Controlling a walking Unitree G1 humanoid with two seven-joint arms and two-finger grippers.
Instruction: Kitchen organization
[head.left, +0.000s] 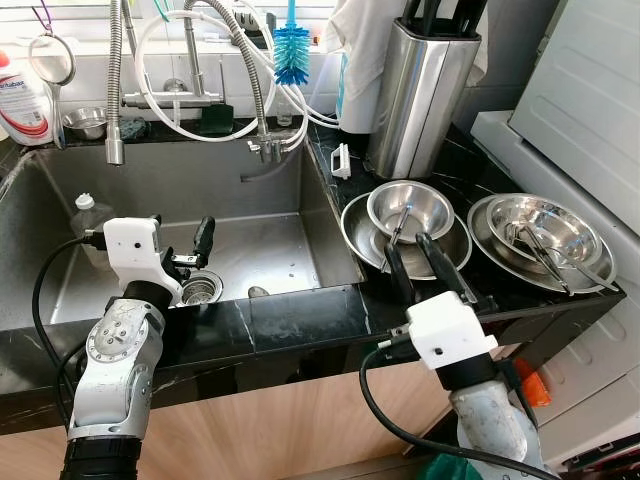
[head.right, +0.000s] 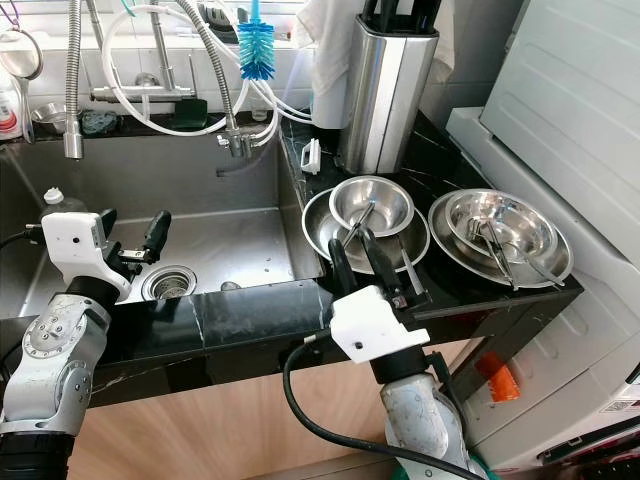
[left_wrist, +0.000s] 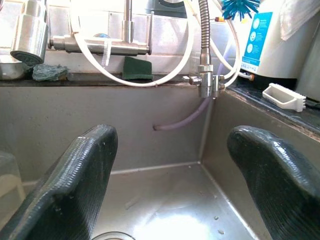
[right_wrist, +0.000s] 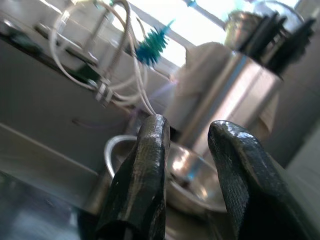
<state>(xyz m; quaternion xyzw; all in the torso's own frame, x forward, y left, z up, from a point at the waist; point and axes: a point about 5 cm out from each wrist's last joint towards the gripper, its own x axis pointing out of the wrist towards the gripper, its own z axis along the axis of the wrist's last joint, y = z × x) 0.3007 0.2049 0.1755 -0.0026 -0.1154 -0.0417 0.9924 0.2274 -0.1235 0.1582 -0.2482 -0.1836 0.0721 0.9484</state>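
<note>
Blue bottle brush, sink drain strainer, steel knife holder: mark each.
blue bottle brush (head.left: 292, 55), left eye view, on the bristles.
sink drain strainer (head.left: 199, 290), left eye view, on its metal ring.
steel knife holder (head.left: 420, 100), left eye view, on its front wall.

On the black counter right of the sink you have two stacks of steel dishes, side by side and near each other. The left stack is a small bowl (head.left: 410, 208) nested upright in a wider bowl (head.left: 360, 232), with a utensil (head.left: 400, 222) leaning inside the small one; the utensil's type cannot be made out. The right stack is a shallow bowl (head.left: 555, 225) sitting on a broad plate (head.left: 487, 232), with tongs (head.left: 540, 250) lying across it, their tips pointing toward the counter's front edge.
</note>
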